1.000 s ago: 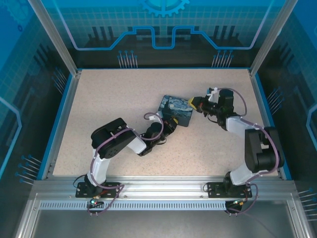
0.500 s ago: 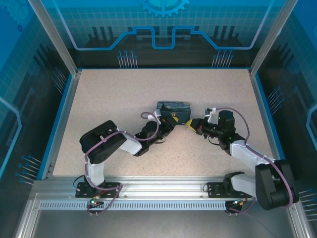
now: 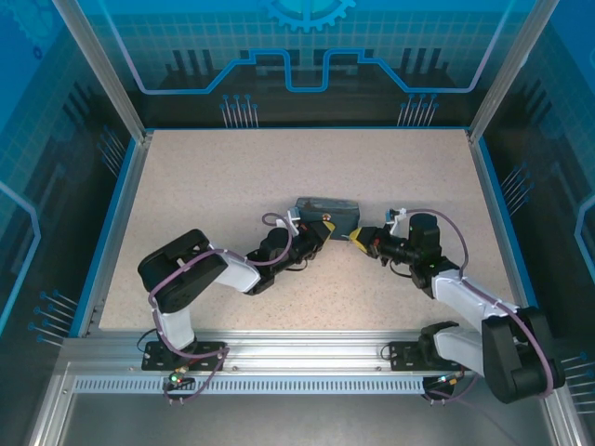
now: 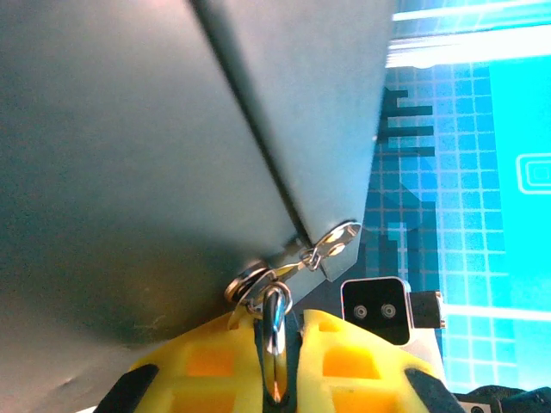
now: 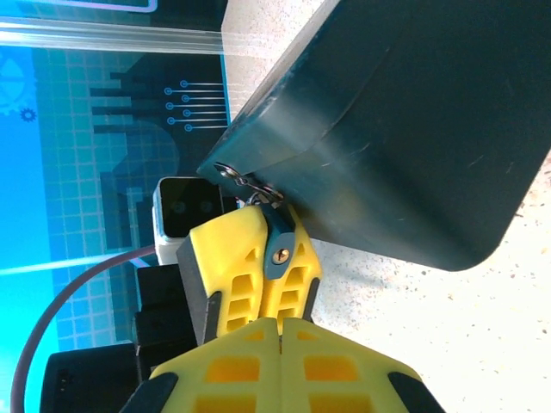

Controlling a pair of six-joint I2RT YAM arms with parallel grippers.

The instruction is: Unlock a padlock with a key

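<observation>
The padlock [image 5: 277, 245] is a small blue-grey body with a brass keyhole, hanging at the corner of the dark box [image 5: 405, 129]. My left gripper [image 4: 275, 366] is shut on it, and its silver shackle [image 4: 275, 323] runs between the yellow fingers [image 5: 225, 271]. The box's silver clasp is beside the shackle. My right gripper [image 5: 281, 323] is shut, tips pressed together just short of the keyhole, and I see a thin silver piece, likely the key, sticking out between them. From above, the left gripper [image 3: 322, 229] and right gripper [image 3: 357, 239] meet at the box [image 3: 325, 206].
The box stands tipped up on its edge in the middle of the speckled table [image 3: 214, 177]. Blue walls and metal posts ring the table. Purple cables [image 3: 456, 228] loop along both arms.
The box has gone from lying flat to standing on its edge. My right gripper swung toward the near side, up to the padlock. The left arm has lifted a little.
</observation>
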